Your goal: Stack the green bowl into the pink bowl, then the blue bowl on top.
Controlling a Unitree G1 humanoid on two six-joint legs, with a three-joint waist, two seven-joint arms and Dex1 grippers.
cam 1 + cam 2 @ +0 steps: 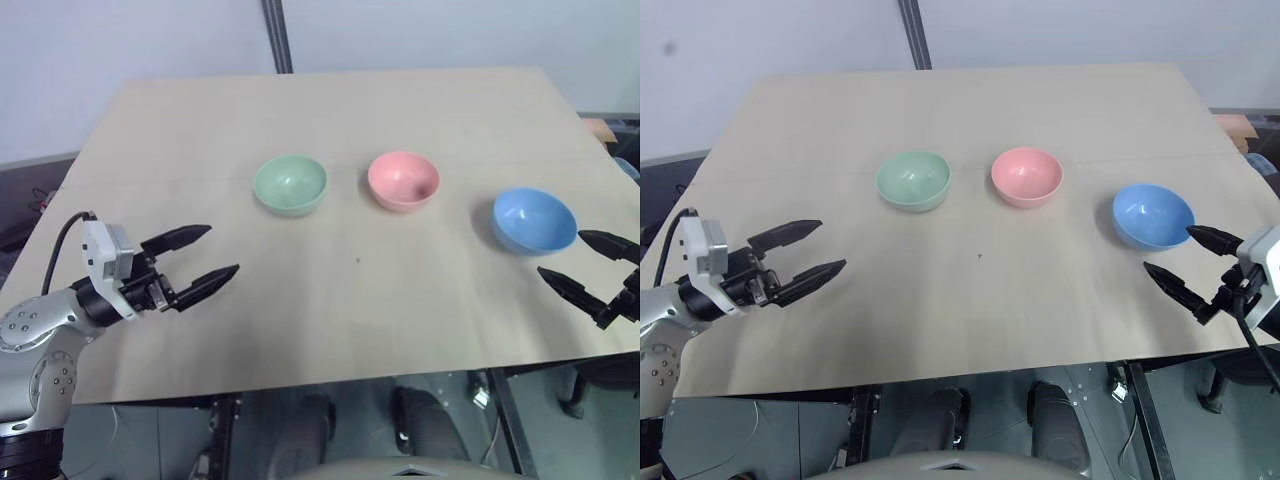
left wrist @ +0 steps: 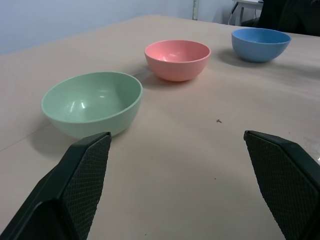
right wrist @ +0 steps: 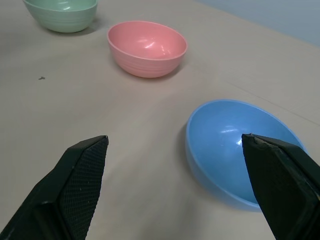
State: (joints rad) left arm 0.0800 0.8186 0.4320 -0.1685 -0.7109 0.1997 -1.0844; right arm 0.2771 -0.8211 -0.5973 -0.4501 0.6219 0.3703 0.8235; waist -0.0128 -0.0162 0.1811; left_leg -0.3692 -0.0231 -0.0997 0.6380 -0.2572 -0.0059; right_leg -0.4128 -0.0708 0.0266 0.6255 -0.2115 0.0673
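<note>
1. We are holding our left gripper [image 1: 197, 258] and right gripper [image 1: 1183, 260] over the table's [image 1: 400, 330] left and right sides, jaws spread wide, both empty.
2. Farther in, the green bowl [image 1: 290, 184] is sitting right of our left gripper, nearer to it.
3. The pink bowl [image 1: 403, 180] is sitting just right of it; the blue bowl [image 1: 1152, 215] is lying beside our right gripper, whose body the frame is cutting off.
</note>
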